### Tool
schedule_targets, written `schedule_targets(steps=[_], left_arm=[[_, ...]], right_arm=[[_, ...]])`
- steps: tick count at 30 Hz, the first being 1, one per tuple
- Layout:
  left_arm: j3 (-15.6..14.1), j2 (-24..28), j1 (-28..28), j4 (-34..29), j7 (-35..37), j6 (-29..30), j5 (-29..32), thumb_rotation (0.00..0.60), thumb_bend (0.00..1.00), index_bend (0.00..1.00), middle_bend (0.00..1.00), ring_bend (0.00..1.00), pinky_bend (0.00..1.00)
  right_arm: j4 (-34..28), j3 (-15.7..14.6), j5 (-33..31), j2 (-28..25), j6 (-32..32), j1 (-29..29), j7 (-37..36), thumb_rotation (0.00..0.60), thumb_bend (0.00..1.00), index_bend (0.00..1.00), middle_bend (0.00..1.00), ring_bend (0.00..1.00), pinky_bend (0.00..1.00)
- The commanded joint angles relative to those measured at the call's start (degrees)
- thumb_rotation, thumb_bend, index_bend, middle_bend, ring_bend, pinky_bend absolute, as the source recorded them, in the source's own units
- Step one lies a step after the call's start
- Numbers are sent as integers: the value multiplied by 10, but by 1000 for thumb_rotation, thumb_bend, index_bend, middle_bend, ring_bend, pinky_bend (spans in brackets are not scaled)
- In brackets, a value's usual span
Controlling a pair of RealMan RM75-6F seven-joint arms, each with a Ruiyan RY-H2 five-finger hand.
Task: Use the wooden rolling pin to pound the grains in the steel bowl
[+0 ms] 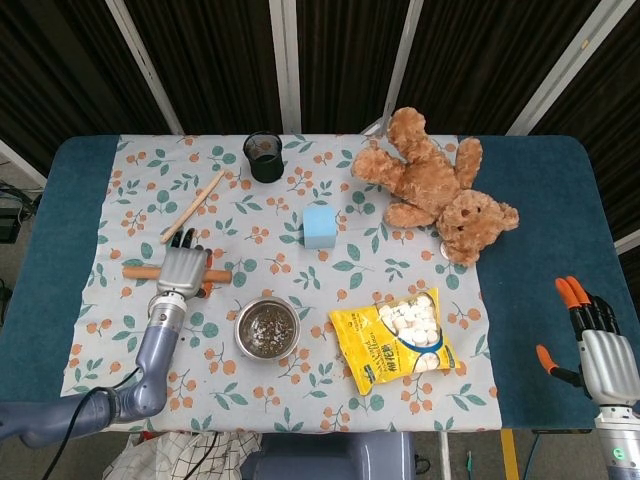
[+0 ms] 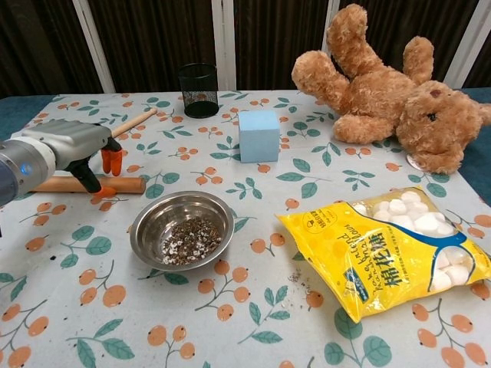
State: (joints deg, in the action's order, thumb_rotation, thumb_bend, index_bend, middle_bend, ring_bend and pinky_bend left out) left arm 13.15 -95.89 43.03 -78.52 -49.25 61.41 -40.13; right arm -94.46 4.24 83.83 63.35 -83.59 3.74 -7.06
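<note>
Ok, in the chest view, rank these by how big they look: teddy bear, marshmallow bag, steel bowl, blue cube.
1. teddy bear and marshmallow bag: look alike; the bag lies nearer the camera, so I won't rank them
2. steel bowl
3. blue cube

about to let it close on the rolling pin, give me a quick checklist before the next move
1. Left hand over the rolling pin: ok.
2. Fingers wrapped around the pin: not ok, pin lies flat on the table.
3. Steel bowl upright, grains inside: ok.
4. Wooden stick apart from the pin: ok.
5. Right hand away at the table's edge, holding nothing: ok.
6. Fingertip contact with the pin: cannot tell.
</note>
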Motion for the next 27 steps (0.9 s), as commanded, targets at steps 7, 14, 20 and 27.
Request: schedule_targets(steps=[7, 14, 20, 27], left_arm=[[-2, -15, 10, 17, 2, -3, 7, 600, 403, 458, 400, 7, 0], [-5, -17, 13, 18, 5, -2, 9, 600, 467, 475, 486, 32, 0], [-11, -18, 13, 19, 7, 2, 7, 600, 646, 531, 580, 68, 0], [-13, -12, 10, 7, 18, 16, -9, 600, 775, 554, 609, 85, 0]], right_arm=[[0, 0, -1, 0, 1, 0, 0, 600, 359, 0, 0, 0, 0], [2, -3, 0, 3, -2, -4, 0, 600, 359, 0, 0, 0, 0], [6, -4, 5, 6, -7, -6, -1, 600, 360, 0, 0, 0, 0], [4, -4, 3, 5, -5, -5, 1, 600, 359, 0, 0, 0, 0]])
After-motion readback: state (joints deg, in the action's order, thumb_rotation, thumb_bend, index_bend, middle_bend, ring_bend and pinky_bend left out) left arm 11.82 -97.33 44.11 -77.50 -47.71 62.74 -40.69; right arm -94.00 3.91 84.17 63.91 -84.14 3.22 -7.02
